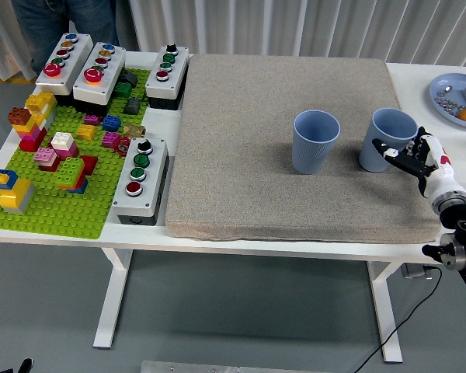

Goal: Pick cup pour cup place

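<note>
Nothing is picked up yet: the right hand [408, 155], fingers spread and empty, sits at four o'clock of the right cup [390, 138], three o'clock from the other cup [315, 141].

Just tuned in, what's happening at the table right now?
The right hand is at the near side of the right-hand blue cup, fingers close against it, though a firm grasp can't be confirmed. The cup stands upright on the grey mat, apart from the second blue cup to its left. Nothing is lifted or poured. The left hand is mostly out of view.
</note>
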Controlling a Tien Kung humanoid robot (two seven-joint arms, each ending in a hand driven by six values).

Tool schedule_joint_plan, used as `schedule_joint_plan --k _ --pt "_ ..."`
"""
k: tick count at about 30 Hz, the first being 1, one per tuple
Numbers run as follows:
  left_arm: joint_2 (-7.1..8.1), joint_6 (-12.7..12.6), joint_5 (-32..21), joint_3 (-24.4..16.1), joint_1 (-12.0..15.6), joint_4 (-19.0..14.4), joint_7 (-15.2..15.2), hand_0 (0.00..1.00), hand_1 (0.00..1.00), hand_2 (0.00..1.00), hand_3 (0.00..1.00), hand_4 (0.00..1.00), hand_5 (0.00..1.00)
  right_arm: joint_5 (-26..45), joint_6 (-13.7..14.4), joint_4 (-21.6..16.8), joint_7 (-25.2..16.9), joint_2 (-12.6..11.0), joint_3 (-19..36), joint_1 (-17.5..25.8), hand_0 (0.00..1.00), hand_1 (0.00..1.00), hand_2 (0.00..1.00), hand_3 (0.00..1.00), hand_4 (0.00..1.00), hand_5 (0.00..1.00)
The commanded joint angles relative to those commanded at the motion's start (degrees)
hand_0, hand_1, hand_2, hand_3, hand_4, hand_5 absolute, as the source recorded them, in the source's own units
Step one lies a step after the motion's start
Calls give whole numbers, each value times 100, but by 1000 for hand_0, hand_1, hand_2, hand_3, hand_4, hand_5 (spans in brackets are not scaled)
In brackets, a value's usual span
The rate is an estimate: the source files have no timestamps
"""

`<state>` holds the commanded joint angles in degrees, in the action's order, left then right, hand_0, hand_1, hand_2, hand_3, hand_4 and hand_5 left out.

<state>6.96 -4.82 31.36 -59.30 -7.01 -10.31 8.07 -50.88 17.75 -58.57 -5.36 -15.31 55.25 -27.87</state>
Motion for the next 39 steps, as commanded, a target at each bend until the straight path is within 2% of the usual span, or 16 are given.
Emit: schedule_joint_plan --k 39 --pt "22 -9 85 -103 56 0 24 712 654 730 656 469 982 -103 -5 -581 201 -342 152 362 941 838 888 915 854 388"
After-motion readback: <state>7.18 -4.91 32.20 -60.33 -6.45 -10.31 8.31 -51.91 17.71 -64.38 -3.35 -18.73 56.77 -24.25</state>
